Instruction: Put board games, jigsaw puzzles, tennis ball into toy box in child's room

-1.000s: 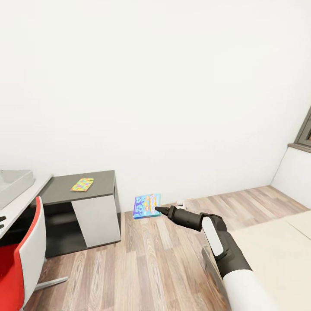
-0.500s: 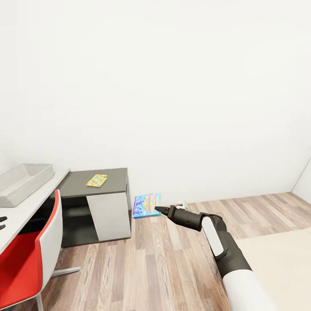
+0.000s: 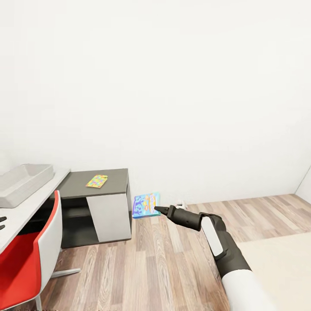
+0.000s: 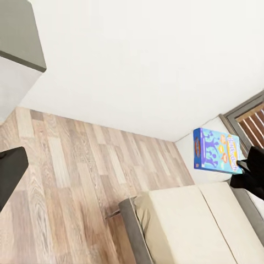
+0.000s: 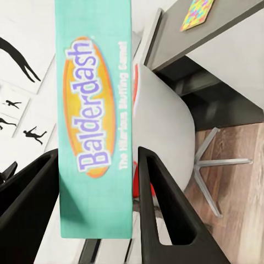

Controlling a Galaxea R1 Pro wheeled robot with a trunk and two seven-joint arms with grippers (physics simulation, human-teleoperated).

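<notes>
The jaws of the right gripper (image 3: 159,210) are pinching a flat blue board game box with a teal "Balderdash" spine (image 3: 146,205), one dark finger (image 5: 165,209) pressed against each broad face in the right wrist view. The box stands on edge in the air above the wooden plank floor (image 3: 142,263), reaching out to the left of the fingertips in the head view. The black-and-white right arm (image 3: 220,246) stretches forward from the lower right of the head view. Well apart to the left sits the pale grey open toy box (image 3: 21,179), resting on a light counter (image 3: 30,203) whose near edge is partly hidden by a red and white swivel chair (image 3: 30,259). Beside that counter, between it and the held game, stands a lower dark grey counter (image 3: 99,190) carrying a small, flat, multicoloured jigsaw puzzle (image 3: 96,180). So the toy box lies left of and a little above the carried game, and the right arm must travel leftward across the chair to reach it. At the far left edge a dark tip of the left gripper (image 3: 2,222) shows over the light counter; whether its jaws are spread cannot be told. A cream bed (image 3: 276,259) fills the lower right corner.
</notes>
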